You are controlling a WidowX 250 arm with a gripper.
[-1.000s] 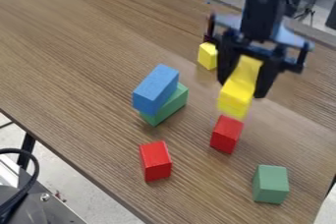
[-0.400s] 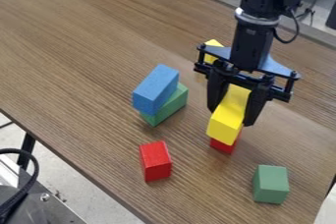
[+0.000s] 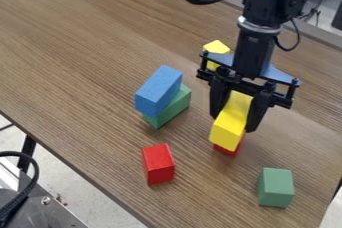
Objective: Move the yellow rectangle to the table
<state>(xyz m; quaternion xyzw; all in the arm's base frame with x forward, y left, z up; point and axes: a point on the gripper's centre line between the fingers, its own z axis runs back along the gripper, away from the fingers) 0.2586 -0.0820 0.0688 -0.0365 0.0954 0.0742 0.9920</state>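
Holding yellow rectangular block (image 3: pixel 227 131): tool (image 3: pixel 234 121) closed snugly on its sides, over desk (image 3: pixel 87 77). Held block tilted, partly hiding red block (image 3: pixel 228 150); touching or apart, can't tell. Blue block (image 3: pixel 158 90) atop green block (image 3: pixel 176 107), nearby.

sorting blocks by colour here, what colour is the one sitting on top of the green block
The top block is blue, seen best in the camera view.

Tabletop (image 3: pixel 80 62): brown wood, matt, with streaked grain. Yellow rectangular block (image 3: pixel 231 121), blue block (image 3: pixel 158 91) and red block (image 3: pixel 158 164): smooth-looking, painted in appearance. Green block at lower right (image 3: pixel 275 187): smooth, matt. Gripper (image 3: pixel 231 117): black, apparently plastic, with dull surfaces.
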